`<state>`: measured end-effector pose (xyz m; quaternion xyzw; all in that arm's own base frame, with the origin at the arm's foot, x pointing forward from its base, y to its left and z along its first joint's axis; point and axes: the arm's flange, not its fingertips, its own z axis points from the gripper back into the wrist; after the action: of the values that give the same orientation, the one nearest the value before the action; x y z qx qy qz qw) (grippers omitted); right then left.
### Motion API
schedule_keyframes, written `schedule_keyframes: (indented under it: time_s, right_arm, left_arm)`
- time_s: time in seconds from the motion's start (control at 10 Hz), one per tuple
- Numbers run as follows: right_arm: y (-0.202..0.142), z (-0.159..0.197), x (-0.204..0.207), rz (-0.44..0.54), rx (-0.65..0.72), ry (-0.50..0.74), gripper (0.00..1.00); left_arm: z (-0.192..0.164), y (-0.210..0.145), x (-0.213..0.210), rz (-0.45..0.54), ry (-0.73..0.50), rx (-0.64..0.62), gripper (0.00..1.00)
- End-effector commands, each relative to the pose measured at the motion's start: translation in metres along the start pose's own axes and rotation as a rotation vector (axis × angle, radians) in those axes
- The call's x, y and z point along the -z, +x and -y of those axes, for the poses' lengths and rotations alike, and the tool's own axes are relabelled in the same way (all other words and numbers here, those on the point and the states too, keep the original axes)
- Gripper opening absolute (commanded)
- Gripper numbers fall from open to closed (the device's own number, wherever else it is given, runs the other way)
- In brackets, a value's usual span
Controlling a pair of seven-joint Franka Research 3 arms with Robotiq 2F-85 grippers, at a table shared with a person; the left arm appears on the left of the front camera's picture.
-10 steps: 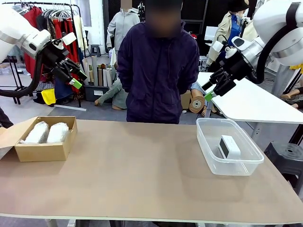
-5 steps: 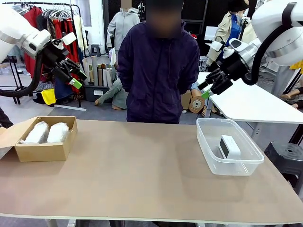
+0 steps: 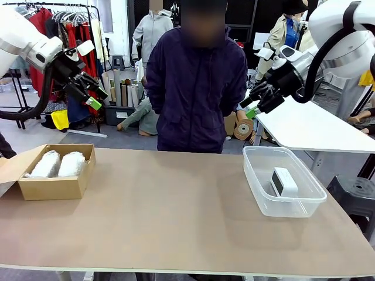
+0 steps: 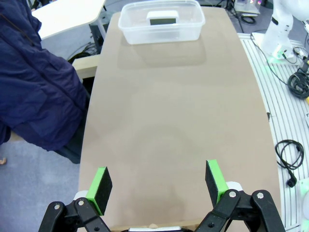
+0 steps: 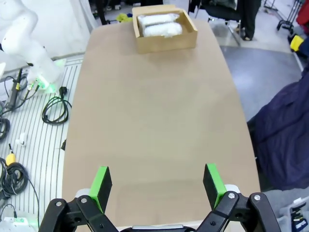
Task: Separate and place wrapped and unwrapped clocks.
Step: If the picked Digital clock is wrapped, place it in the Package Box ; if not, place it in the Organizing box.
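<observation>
Front view showed a plain tan bench [image 3: 176, 211] running the width of the room. At its left end sat an open cardboard box [image 3: 54, 186] holding the two bubble-wrap bundles [image 3: 58, 164] side by side. Above it the left gripper [image 3: 94, 96] hung well clear of the bench, its fingers spread and pinching nothing. Behind stood a clothes rack [image 3: 64, 23] with red garments, then rolls of material against the wall. A person in a dark blue jacket [image 3: 196, 88] stood at the far edge, mid-bench. Toward the right, a clear plastic tub [image 3: 283, 182] held the white clock [image 3: 285, 180], standing upright. The right gripper [image 3: 251, 106] hovered high behind the tub, fingers likewise spread and bare. A white side table [image 3: 310, 126] stood beyond it.
</observation>
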<state>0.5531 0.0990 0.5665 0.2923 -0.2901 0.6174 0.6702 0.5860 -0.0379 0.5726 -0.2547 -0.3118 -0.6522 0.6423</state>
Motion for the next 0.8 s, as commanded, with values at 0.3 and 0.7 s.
schedule_keyframes:
  time_s: [0.3,0.7]
  right_arm:
    - [-0.007,0.016,0.009,0.049,-0.027,0.049,1.00]
    - [-0.007,0.008,0.010,0.004,-0.008,0.030,1.00]
  left_arm:
    - [0.001,0.000,-0.002,-0.004,-0.006,0.016,1.00]
    - [0.001,0.000,-0.002,-0.004,-0.006,0.016,1.00]
